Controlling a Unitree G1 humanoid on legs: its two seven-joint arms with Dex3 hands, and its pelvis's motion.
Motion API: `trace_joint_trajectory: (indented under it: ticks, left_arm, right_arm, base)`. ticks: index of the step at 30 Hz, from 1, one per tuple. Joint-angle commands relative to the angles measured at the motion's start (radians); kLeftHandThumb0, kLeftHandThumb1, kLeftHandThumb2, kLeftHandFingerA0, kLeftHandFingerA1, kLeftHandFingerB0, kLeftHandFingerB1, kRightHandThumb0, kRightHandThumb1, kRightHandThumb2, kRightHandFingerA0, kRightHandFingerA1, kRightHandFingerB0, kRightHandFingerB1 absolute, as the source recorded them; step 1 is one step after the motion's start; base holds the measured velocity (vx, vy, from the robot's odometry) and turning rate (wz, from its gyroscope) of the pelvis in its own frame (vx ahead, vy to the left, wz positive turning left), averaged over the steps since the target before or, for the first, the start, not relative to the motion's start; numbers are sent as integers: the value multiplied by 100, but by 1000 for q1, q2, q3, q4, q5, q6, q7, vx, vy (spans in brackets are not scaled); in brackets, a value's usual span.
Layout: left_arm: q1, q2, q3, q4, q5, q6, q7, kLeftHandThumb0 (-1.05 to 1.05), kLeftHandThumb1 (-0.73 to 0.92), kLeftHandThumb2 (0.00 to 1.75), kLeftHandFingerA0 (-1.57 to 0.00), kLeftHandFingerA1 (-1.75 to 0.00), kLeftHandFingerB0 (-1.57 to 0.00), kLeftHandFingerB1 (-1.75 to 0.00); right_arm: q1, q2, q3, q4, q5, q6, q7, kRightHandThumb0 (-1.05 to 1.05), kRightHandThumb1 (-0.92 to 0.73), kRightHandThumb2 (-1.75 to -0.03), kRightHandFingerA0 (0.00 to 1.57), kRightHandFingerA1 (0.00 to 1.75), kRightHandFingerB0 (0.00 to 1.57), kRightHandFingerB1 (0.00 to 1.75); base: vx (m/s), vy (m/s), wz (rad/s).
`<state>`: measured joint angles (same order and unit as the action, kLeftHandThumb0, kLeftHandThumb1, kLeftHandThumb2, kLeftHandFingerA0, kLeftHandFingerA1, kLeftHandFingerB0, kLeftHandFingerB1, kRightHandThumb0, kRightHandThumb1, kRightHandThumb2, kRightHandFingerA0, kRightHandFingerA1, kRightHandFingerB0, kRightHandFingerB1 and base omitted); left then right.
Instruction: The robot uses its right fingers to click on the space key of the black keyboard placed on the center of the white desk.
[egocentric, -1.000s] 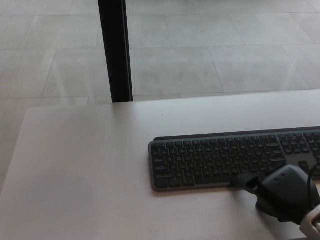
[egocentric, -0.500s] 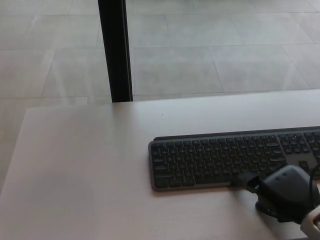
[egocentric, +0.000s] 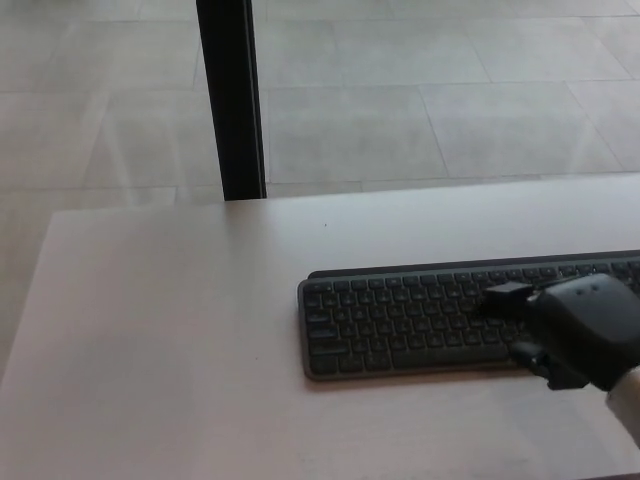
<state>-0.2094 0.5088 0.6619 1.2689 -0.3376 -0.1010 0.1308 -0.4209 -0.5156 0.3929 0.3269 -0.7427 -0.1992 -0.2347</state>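
The black keyboard (egocentric: 440, 315) lies flat on the white desk (egocentric: 170, 340), toward 4 o'clock in the head view, its right end running out of the picture at 3 o'clock. Bare desktop spreads wide from 7 to 10 o'clock, with a narrower strip along the near edge at 6. The right hand (egocentric: 575, 328) comes in from 4 o'clock and covers the keyboard's right part, holding nothing; one finger (egocentric: 507, 294) reaches over the upper key rows, another sits near the bottom row. Whether they press keys cannot be told. A black post (egocentric: 232, 100) stands beyond at 11 o'clock.
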Motion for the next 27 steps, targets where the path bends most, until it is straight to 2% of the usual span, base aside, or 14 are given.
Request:
trace_joint_trajectory:
  ticks: [1,2,7,9,12,13,14,16,18,19,21,24,25,27]
  left_arm:
    - [44,21,11,6,-16,-17,-9,-47,61,58,-86,-79,-71,-61]
    - [44,21,12,7,-17,-16,-8,-47,61,58,-84,-77,-69,-59]
    - [42,22,10,7,-15,-11,-9,-47,61,58,-83,-79,-71,-61]
    - [45,22,7,7,-11,-16,-6,-48,61,58,-85,-79,-70,-61]
    - [46,23,-4,8,0,-9,-1,-49,61,58,-81,-75,-68,-58]
    - [45,23,-1,7,-4,-7,-2,-48,61,58,-82,-75,-67,-58]
    - [45,23,0,7,-5,-7,-3,-48,61,58,-84,-84,-68,-59]
    - [44,22,10,4,-15,-10,-5,-47,61,58,-86,-81,-68,-60]
    - [46,23,8,3,-14,-10,-3,-48,61,58,-83,-79,-69,-60]
    - [46,23,8,4,-13,-11,-5,-48,60,59,-84,-80,-65,-58]
    - [48,23,6,6,-11,-13,-5,-48,62,58,-82,-77,-68,-59]
    - [46,25,10,10,-15,-6,-6,-47,61,58,-81,-76,-66,-59]
    - [47,23,13,5,-19,-7,-7,-47,62,58,-83,-81,-64,-58]
    - [50,17,14,6,-20,-10,-4,-48,61,58,-84,-80,-64,-57]
  right_arm:
    - [47,-129,-692,-288,767,285,375,-40,-48,-72,107,142,66,56]
    - [68,-156,-780,-285,785,298,376,-33,-54,-61,104,154,68,52]
    - [102,-177,-945,-228,787,315,353,-31,-50,-62,108,150,72,50]
    - [116,-173,-1104,-196,811,442,332,-33,-49,-63,108,153,72,50]
    - [152,-179,-1235,-53,849,411,278,-41,-38,-74,119,152,79,55]
    - [160,-180,-1262,-11,858,396,260,-43,-28,-90,137,136,69,71]
    - [175,-183,-1295,49,861,372,231,-44,-28,-91,134,133,67,72]
    - [200,-186,-1363,192,864,325,125,-44,-31,-94,137,135,66,74]
    - [216,-186,-1398,292,894,271,84,-42,-34,-95,136,135,64,76]
    - [219,-171,-1437,331,925,256,44,-49,-49,-72,112,155,71,75]
    - [222,-138,-1496,370,964,244,-27,-47,-51,-76,101,145,68,81]
    - [235,-95,-1526,379,960,229,-99,-49,-52,-76,99,141,67,87]
    - [236,-76,-1542,422,982,209,-130,-49,-55,-76,108,142,67,90]
    - [233,-43,-1572,488,1023,176,-161,-45,-53,-79,103,143,63,90]
  base:
    - [0,0,0]
    - [0,0,0]
    - [0,0,0]
    - [0,0,0]
    - [0,0,0]
    - [0,0,0]
    - [0,0,0]
    - [0,0,0]
    - [0,0,0]
    - [0,0,0]
    - [0,0,0]
    - [0,0,0]
    - [0,0,0]
    - [0,0,0]
